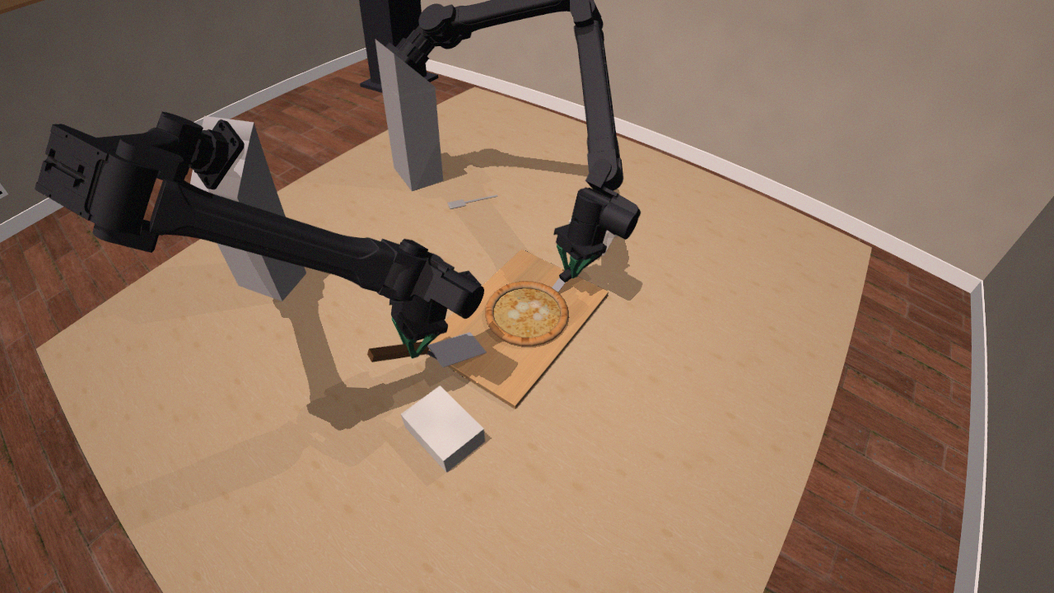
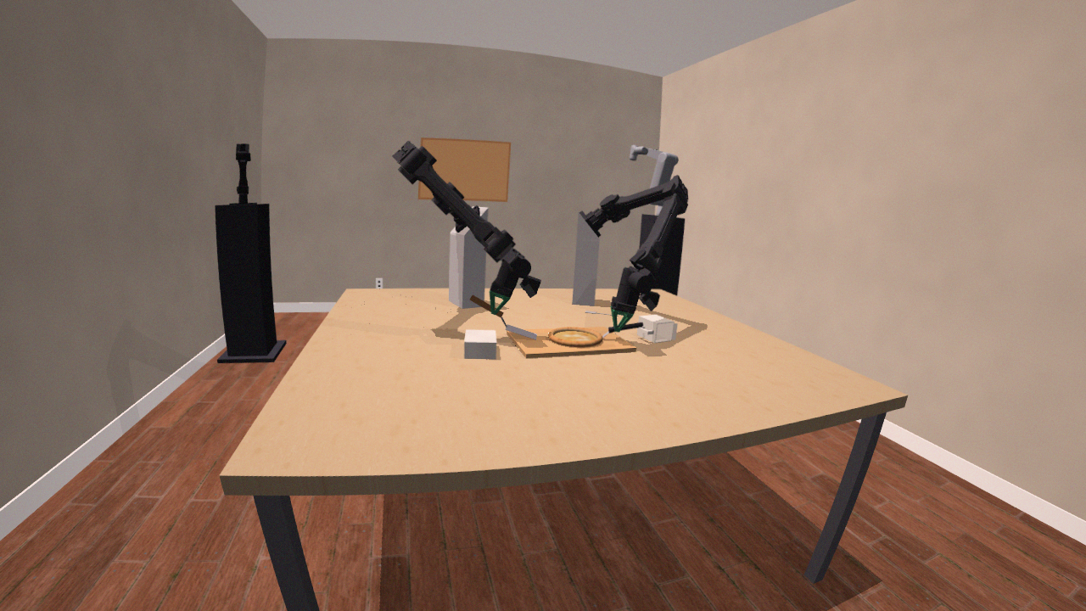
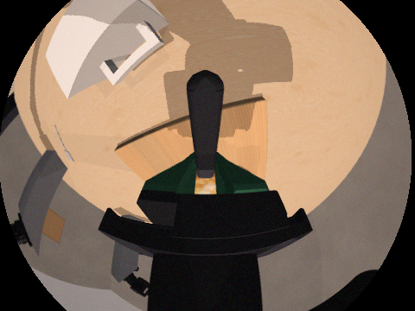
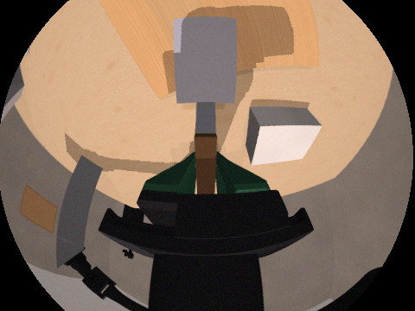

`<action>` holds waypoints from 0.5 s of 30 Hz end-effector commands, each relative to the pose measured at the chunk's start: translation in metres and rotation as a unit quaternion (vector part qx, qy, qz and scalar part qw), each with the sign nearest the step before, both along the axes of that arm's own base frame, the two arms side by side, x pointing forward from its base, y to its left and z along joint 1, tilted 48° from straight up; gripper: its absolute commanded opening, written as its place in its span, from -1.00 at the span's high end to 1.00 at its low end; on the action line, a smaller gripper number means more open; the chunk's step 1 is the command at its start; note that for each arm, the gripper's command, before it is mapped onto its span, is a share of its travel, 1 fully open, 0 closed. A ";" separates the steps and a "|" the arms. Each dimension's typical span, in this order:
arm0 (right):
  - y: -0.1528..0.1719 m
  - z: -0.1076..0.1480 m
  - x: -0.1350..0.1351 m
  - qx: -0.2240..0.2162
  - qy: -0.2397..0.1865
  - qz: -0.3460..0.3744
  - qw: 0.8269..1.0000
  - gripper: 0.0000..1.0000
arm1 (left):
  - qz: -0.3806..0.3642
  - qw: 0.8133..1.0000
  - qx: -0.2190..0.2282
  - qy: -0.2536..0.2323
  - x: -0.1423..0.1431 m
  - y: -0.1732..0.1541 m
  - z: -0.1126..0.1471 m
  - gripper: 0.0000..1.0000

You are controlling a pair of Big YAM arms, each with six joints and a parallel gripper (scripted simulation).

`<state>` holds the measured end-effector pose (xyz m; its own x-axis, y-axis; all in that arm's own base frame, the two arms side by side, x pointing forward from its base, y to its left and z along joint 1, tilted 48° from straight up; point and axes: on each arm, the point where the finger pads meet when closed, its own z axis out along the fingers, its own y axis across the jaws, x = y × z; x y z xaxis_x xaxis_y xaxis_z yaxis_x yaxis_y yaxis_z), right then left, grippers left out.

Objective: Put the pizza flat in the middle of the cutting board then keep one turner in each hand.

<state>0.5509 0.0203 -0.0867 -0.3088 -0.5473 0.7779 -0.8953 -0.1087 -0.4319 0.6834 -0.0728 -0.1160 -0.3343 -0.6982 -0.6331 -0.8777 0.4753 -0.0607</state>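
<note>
A round, golden-crusted pizza [image 1: 527, 312] [image 2: 575, 336] [image 3: 205, 187] lies flat on the wooden cutting board [image 1: 515, 380] [image 2: 577, 350] [image 3: 256, 142] [image 4: 304, 30]; brown-handled turner [image 1: 456, 349] [image 2: 521, 333] [image 4: 206, 65] and black-handled turner [image 1: 559, 284] [image 2: 625, 327] [image 3: 205, 121] slant near it.
</note>
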 end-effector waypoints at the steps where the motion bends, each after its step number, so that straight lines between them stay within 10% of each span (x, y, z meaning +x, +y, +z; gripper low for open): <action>1: 0.001 -0.001 -0.003 0.001 0.005 0.007 1.000 0.87 | -0.011 1.000 -0.009 -0.017 0.012 -0.021 0.019 0.87; 15: 0.018 -0.002 0.002 -0.002 0.007 0.021 1.000 0.87 | -0.012 0.997 0.054 -0.060 0.002 -0.063 0.010 0.87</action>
<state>0.5465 0.0188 -0.0896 -0.2994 -0.5462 0.7823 -0.8996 -0.1118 -0.4223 0.6808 -0.0926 -0.1056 -0.2792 -0.6206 -0.7328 -0.8780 0.4739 -0.0669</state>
